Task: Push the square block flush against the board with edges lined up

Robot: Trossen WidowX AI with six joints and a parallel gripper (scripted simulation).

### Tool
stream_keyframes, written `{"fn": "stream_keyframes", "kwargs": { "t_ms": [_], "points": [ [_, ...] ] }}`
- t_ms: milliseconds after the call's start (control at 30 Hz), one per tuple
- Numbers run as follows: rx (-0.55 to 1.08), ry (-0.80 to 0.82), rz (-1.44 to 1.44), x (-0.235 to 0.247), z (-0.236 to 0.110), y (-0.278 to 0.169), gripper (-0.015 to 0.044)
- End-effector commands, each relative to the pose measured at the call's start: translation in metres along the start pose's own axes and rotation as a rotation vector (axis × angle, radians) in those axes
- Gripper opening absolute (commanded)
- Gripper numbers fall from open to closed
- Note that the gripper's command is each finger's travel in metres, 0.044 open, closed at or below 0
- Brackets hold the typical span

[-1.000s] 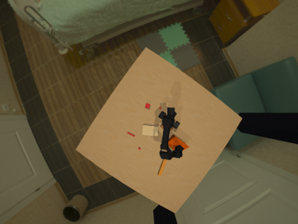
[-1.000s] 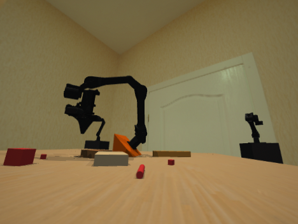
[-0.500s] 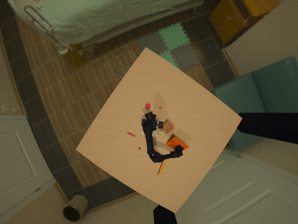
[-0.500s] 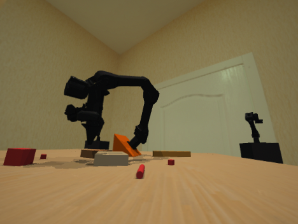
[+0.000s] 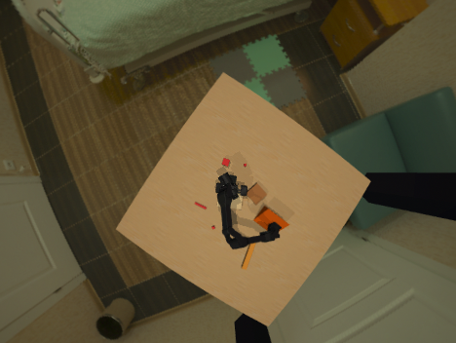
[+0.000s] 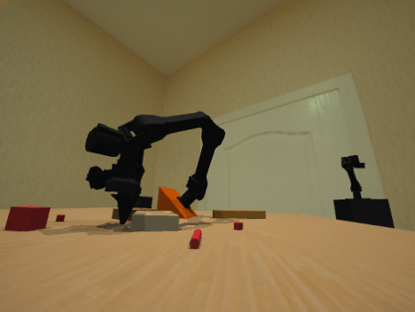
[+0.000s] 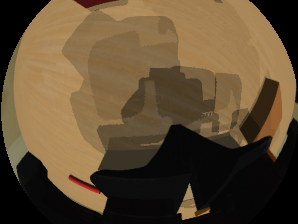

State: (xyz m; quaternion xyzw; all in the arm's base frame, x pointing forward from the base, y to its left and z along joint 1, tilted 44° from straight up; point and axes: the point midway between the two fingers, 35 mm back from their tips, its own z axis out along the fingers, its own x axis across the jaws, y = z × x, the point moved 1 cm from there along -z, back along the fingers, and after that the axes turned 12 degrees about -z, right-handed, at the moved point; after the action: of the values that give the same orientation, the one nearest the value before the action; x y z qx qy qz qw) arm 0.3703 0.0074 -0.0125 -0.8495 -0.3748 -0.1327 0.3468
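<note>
Exterior view: the black gripper (image 6: 124,217) points straight down with its fingers closed on nothing, its tip at the wooden bench (image 6: 288,266), just beside the left end of the pale square block (image 6: 155,220). The long orange-brown board (image 6: 238,214) lies well apart to the right, beyond the arm's orange wedge-shaped base (image 6: 170,200). A small red cylinder (image 6: 195,237) lies nearer the camera.

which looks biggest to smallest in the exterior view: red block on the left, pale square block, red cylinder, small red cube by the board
1. pale square block
2. red block, close behind it and nearer or farther than it, so unsure
3. red cylinder
4. small red cube
</note>
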Motion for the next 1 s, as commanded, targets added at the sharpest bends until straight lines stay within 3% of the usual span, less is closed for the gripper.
{"fn": "stream_keyframes", "kwargs": {
  "t_ms": [0,967],
  "points": [
    [-0.007,0.013,0.015,-0.002,0.000,0.002,0.0000],
    [-0.007,0.012,0.016,0.004,0.000,-0.017,0.0000]
  ]
}}
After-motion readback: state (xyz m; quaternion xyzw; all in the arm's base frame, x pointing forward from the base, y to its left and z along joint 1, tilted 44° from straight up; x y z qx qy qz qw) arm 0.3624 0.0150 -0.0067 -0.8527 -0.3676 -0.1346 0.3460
